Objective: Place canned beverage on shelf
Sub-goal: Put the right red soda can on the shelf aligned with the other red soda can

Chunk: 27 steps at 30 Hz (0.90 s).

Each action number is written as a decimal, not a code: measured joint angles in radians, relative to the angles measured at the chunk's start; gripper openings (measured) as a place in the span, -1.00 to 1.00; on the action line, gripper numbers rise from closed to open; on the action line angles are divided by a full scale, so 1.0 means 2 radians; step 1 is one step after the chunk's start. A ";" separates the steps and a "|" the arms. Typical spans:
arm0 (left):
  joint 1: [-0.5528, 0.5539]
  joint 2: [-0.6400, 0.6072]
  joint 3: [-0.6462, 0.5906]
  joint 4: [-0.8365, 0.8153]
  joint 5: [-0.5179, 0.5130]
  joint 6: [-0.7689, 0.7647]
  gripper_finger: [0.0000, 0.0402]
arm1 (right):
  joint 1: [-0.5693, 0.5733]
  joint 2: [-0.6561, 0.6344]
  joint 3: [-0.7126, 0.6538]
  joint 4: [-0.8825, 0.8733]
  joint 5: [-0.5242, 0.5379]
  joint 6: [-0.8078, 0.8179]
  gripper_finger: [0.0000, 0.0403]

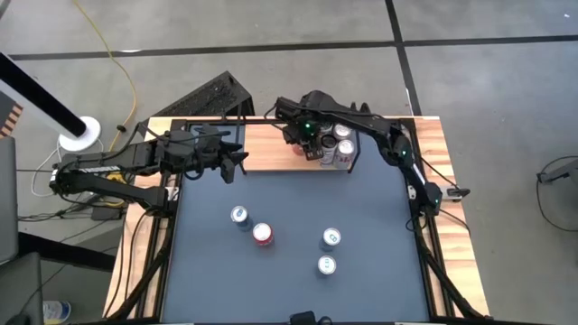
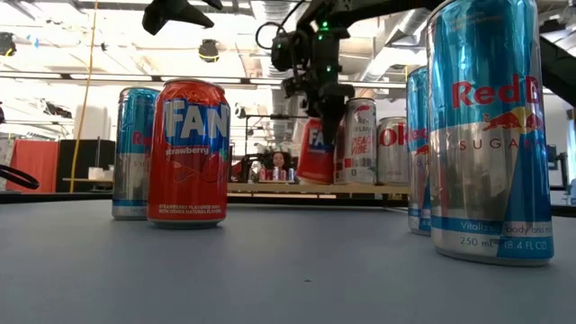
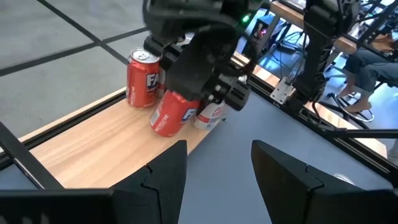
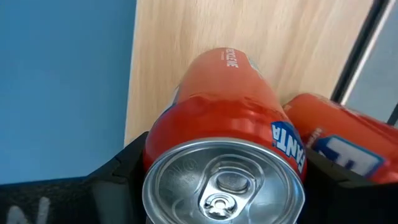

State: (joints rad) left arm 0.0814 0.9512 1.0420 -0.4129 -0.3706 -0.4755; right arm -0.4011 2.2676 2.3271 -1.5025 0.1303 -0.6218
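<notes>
Now right tool (image 4: 217, 180) clamps tilted red can (image 4: 224, 124) over shelf (image 4: 186, 37).

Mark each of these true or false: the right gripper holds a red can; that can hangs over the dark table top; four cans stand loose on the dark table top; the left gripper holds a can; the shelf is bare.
1. The right gripper holds a red Fanta can. True.
2. That can hangs over the dark table top. False: it is tilted over the light-wood shelf.
3. Four cans stand loose on the dark table top. True.
4. The left gripper holds a can. False: it is open and holds nothing.
5. The shelf is bare. False: other cans already stand on it.
</notes>
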 joint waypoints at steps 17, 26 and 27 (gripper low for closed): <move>0.000 0.000 0.000 0.000 0.002 0.000 -0.16 | 0.007 0.008 0.000 -0.005 0.043 0.068 0.72; 0.000 0.000 0.000 0.000 0.013 0.015 -0.16 | 0.016 0.002 0.014 0.005 0.081 0.093 0.75; 0.000 0.000 0.000 0.000 0.013 0.015 -0.16 | 0.016 -0.003 0.014 0.008 0.082 0.094 0.75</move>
State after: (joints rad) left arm 0.0811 0.9512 1.0420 -0.4129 -0.3450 -0.4454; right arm -0.3691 2.2614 2.3542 -1.4864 0.2951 -0.4335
